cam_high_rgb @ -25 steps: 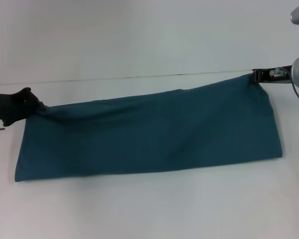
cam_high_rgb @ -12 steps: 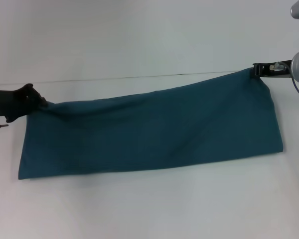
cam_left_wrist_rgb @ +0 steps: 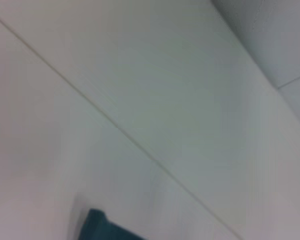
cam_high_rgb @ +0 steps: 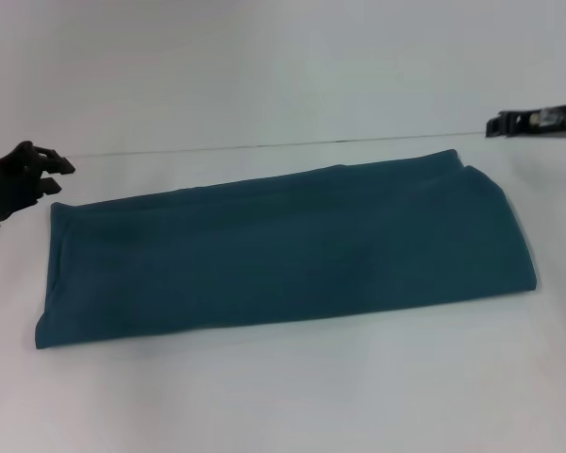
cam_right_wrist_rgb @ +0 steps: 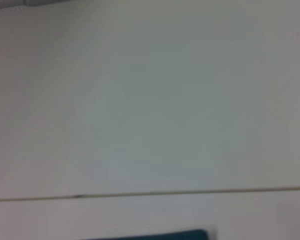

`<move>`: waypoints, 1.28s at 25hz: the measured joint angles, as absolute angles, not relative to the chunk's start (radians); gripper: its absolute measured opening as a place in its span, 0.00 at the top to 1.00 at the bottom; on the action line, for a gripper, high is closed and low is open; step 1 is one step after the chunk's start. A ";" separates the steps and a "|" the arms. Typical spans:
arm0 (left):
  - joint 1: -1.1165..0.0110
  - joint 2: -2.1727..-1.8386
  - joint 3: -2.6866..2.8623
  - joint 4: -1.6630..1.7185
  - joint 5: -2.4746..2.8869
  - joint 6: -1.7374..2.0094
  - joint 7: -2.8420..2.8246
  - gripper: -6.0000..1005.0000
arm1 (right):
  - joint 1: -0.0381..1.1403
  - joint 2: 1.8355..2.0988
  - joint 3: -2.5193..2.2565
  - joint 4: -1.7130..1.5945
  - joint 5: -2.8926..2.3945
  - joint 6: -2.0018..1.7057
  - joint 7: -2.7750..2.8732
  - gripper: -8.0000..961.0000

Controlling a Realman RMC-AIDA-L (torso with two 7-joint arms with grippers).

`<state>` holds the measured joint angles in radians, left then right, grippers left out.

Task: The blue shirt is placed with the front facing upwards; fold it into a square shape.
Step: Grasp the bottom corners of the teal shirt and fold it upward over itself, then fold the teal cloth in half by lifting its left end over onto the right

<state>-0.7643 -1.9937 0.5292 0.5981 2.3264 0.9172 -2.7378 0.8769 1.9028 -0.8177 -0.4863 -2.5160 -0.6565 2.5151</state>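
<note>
The blue shirt [cam_high_rgb: 283, 247] lies flat on the white table as a long folded strip, plain teal side up, with no print or collar showing. My left gripper [cam_high_rgb: 55, 174] is open and empty, hovering just off the strip's far left corner. My right gripper [cam_high_rgb: 496, 123] is open and empty, above and beyond the strip's far right corner. A corner of the shirt shows at the edge of the left wrist view [cam_left_wrist_rgb: 102, 227] and of the right wrist view [cam_right_wrist_rgb: 185, 235].
The white table [cam_high_rgb: 283, 396] runs all around the shirt. A thin seam line [cam_high_rgb: 264, 146] crosses it just behind the shirt's far edge.
Both grippers have let go of the shirt's far corners and drawn away outward. The far edge, held up before, has dropped and the strip now lies flat.
</note>
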 joint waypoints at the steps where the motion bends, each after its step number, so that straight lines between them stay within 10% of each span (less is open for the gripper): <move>1: -0.759 -1.994 0.529 0.596 2.307 0.915 -2.729 0.81 | 0.878 1.894 -0.817 -0.488 -2.516 -0.659 2.521 0.82; 8: -0.732 -1.995 0.533 0.612 2.255 0.926 -2.720 0.66 | 0.878 1.845 -0.783 -0.521 -2.508 -0.741 2.544 0.54; 17: -0.701 -1.995 0.530 0.624 2.189 0.993 -2.661 0.18 | 0.773 1.831 -0.695 -0.626 -2.292 -1.016 2.431 0.17; 32: -0.510 -2.043 0.519 0.645 1.970 1.250 -2.463 0.11 | 0.417 1.936 -0.639 -0.713 -1.861 -1.525 2.132 0.07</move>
<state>-0.5104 -2.0426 0.5195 0.6451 1.9702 1.2498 -2.4627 0.4172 1.9362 -0.6392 -0.7129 -1.8615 -1.5251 2.1317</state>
